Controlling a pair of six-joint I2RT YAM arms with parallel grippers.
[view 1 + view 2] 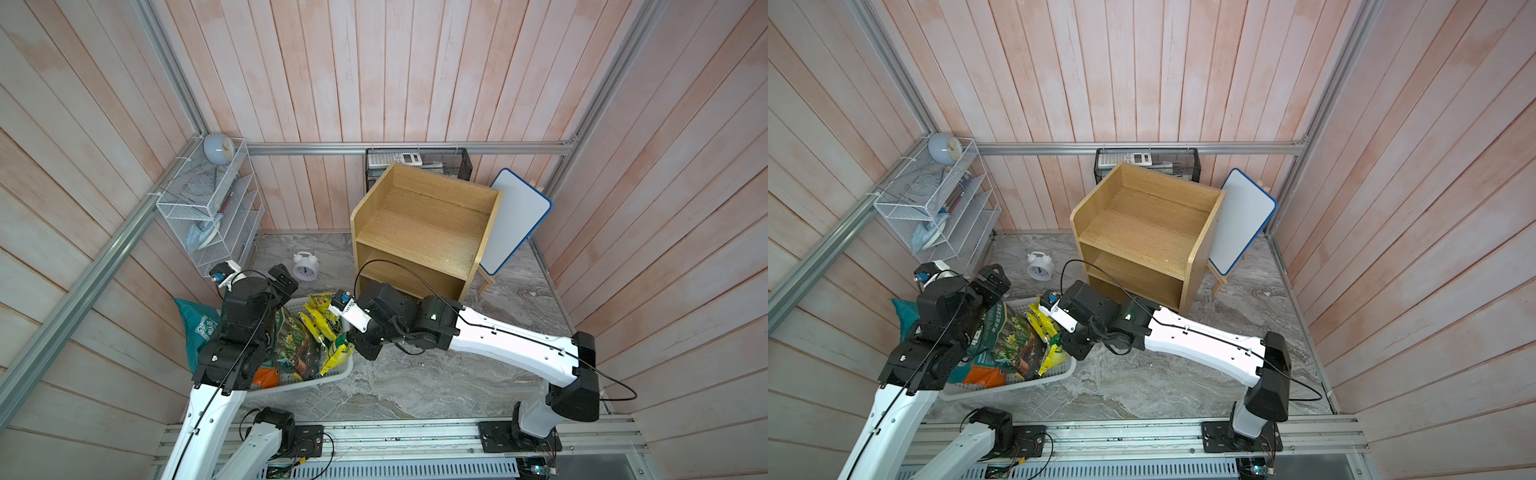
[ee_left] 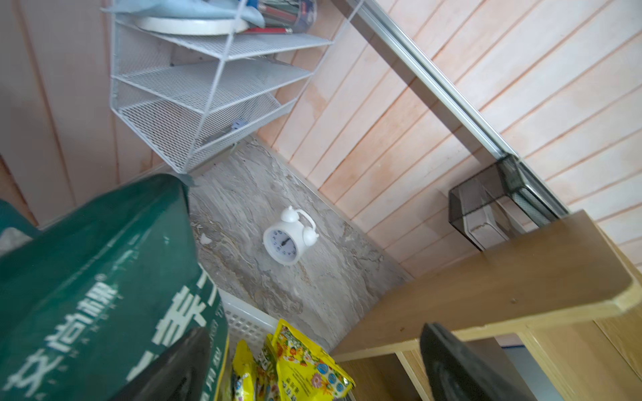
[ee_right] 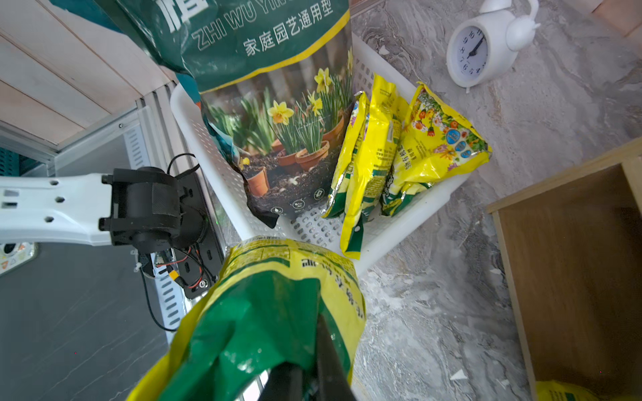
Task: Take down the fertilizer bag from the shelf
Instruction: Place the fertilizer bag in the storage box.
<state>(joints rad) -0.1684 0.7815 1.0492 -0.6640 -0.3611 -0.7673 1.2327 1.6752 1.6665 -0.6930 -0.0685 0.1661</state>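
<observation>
Standing at the back of the counter (image 1: 415, 386), the shelf (image 1: 419, 232) is the biggest item: oak-look board, 3 tiers, round-cornered side panels, matte grain. Its top and mid tiers are bare in both top views.

Next is the white basket (image 1: 332, 376), perforated plastic w/ a stiff rim. It holds a big green soil bag (image 3: 278, 121), glossy w/ a daffodil print, plus yellow pouches (image 3: 434, 145) leaning on end.

The fertilizer bag (image 3: 271, 312) is off the shelf. It hangs from the right gripper (image 3: 309, 371), just by the basket's rim; can't tell if it's over the basket or beside it. The fingers are pressed together on the pouch's top edge.

Handling, prob.: soft film pouch w/ a slick skin and loose fill that sags and shifts. Light to mid weight, not fragile. Best hold is the flat crimped top seam, since a belly grip would likely slip or bunch.

The left gripper (image 2: 316, 347) is spread wide and holds nothing, next to the soil bag.

Smallest is a white twin-bell clock (image 1: 305, 266), hard plastic, on the grey marble-look counter well apart from the pouch.
</observation>
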